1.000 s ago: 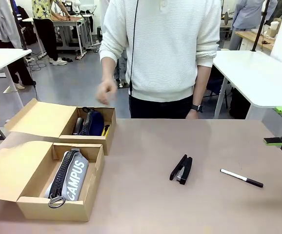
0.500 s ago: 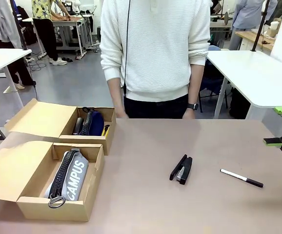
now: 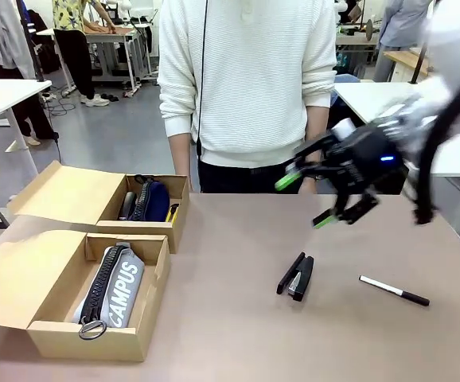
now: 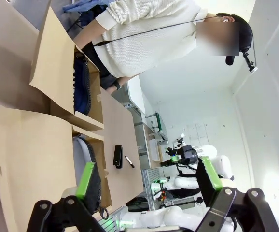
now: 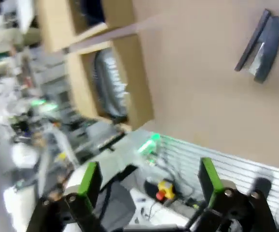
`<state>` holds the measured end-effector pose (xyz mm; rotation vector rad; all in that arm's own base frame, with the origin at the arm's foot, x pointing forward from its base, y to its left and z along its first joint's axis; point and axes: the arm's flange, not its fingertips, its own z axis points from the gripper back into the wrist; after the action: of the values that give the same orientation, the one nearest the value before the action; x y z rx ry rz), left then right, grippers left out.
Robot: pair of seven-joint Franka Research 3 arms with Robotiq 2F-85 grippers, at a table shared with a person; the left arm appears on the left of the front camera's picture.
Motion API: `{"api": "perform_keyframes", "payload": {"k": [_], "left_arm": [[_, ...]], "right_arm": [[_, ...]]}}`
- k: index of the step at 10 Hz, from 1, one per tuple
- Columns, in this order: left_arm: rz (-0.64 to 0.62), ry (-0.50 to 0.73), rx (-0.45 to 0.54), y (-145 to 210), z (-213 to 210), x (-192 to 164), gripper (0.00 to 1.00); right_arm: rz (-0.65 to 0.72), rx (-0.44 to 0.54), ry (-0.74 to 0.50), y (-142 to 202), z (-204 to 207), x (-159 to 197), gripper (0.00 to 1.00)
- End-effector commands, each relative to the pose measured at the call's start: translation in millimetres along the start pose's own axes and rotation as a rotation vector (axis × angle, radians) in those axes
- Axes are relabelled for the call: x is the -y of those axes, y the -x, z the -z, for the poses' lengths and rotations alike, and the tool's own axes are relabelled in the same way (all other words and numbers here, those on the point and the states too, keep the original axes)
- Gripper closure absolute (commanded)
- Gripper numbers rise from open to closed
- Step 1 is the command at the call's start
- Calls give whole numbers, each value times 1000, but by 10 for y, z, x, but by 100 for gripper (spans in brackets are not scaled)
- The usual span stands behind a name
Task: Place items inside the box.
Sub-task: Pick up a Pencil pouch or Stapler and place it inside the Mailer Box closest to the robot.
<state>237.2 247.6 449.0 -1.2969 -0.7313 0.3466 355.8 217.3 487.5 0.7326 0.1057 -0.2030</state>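
The right gripper (image 3: 306, 200), parked at the right edge of the table (image 3: 214, 326) a moment ago, is now swinging in over the middle, so the stapler (image 3: 296, 276) is probably the next pick. The gripper is hanging above the stapler with its wrist tilted and its jaws spread wide, holding nothing; blur makes its height hard to judge. The pouch (image 3: 115, 285) is already lying in the box (image 3: 95, 338). The left gripper (image 4: 146, 176) is also gaping, empty.

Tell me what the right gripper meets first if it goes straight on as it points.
The right gripper probably meets bare table between the stapler and the box; the blurred wrist view leaves depth unsure.
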Motion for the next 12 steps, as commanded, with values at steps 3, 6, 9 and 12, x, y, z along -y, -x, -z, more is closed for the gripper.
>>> {"api": "perform_keyframes", "payload": {"k": [3,6,9,12], "left_arm": [[14,22,11,6,4,9,0],[14,22,11,6,4,9,0],[14,22,11,6,4,9,0],[14,22,11,6,4,9,0]], "right_arm": [[0,0,0,0,0,0,0],[233,197,402,-61,396,-181,0],[346,240,544,-282,690,-190,0],[40,-244,496,121,589,-178,0]]}}
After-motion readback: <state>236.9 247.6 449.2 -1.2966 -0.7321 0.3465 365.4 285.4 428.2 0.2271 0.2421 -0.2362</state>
